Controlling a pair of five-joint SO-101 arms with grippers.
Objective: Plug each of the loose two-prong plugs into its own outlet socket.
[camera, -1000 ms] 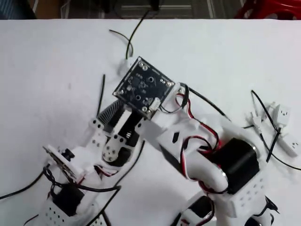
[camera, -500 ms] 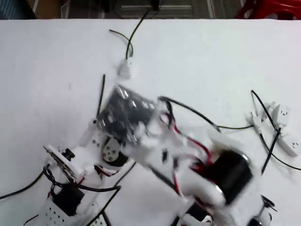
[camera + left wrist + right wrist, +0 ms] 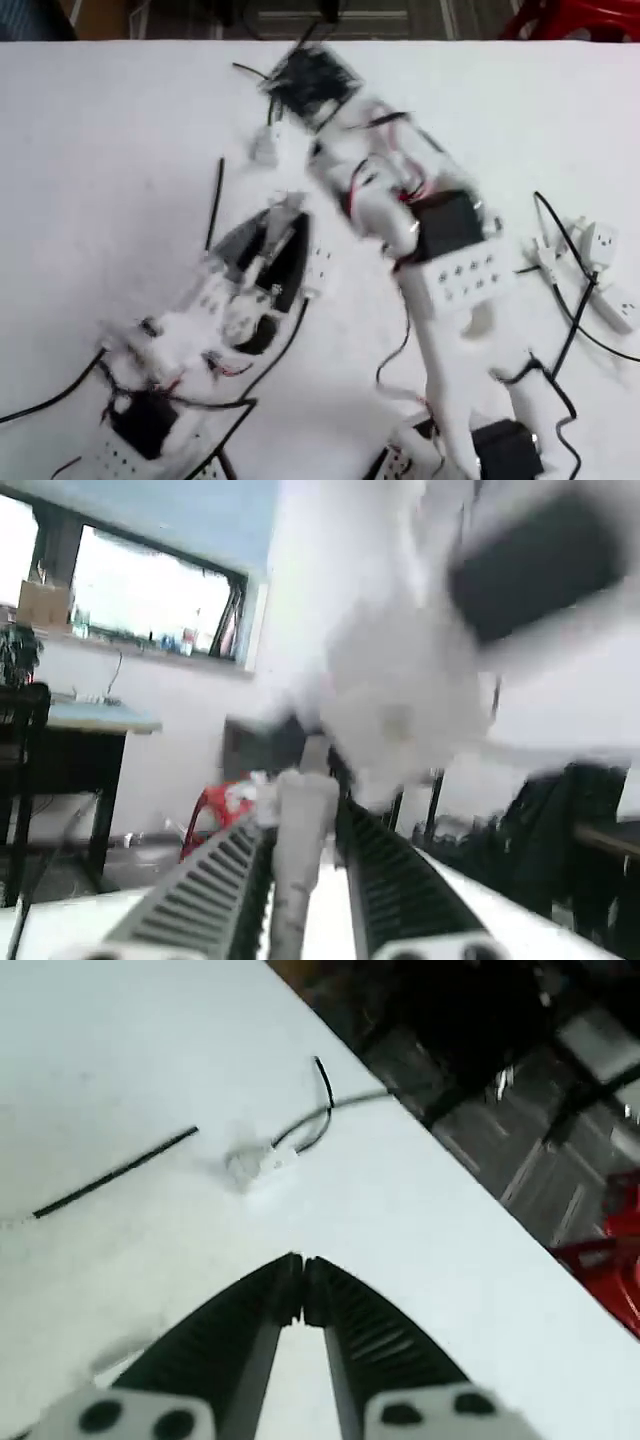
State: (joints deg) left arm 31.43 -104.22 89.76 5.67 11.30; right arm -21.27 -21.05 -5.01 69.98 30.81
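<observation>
plug (image 3: 262, 1165) lying loose, right gripper (image 3: 302, 1295) closed empty, left gripper (image 3: 305, 818) pinching blurred white piece (image 3: 293, 885)

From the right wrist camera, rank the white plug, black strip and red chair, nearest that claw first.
1. White plug, just ahead of the right gripper.
2. Black strip, farther across the table.
3. Red chair, beyond the table's edge.

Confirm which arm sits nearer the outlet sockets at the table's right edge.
Right. The right arm stands close beside the outlet sockets. The left arm lies farther off, on the right arm's other side.
</observation>
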